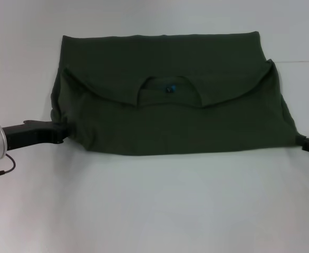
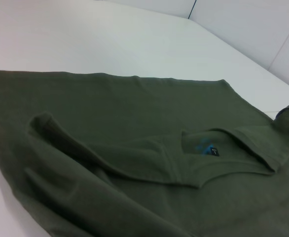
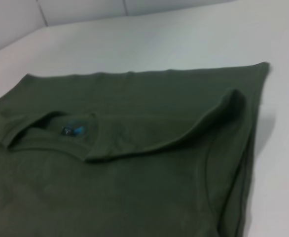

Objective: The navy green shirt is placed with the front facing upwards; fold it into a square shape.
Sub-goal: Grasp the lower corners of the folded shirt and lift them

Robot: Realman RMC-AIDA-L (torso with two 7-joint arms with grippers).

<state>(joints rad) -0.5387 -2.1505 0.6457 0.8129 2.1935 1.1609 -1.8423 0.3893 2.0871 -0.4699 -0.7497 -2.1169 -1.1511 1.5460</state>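
Bare white bench (image 1: 160, 211) fills the near foreground; nothing on it but the shirt further back.

Shirt (image 1: 170, 121) lies mid-bench, already doubled into a wide rectangle. Collar (image 1: 167, 89) faces up with the blue print inside showing, and the shoulder edge curves across the top layer. No chest print visible, so the front looks folded inward.

Left tool (image 1: 59, 132) sits low at the shirt's left edge, touching or just under the near-left corner. It's clamped on the cloth; the fingers are hidden by fabric. Right tool (image 1: 307, 142) is at the frame's right edge, just beside the near-right corner, and its grip state is unreadable.

My read: the right tool takes the near-right corner next if it hasn't already, so both tools can move the near edge together.

To do it well:
- Pinch all layers at the corner, not just the top one. The left wrist view shows a loose ridge of fabric (image 2: 60, 138) near that side that can slip out.
- Lift only enough to clear the lower layers, and keep the edge taut.
- Move both near corners together so edges land flush.
- Lay down before releasing, to avoid dragging the stack.

Risk: sleeve bulge on the right side (image 3: 228, 108) may leave the square lumpy.
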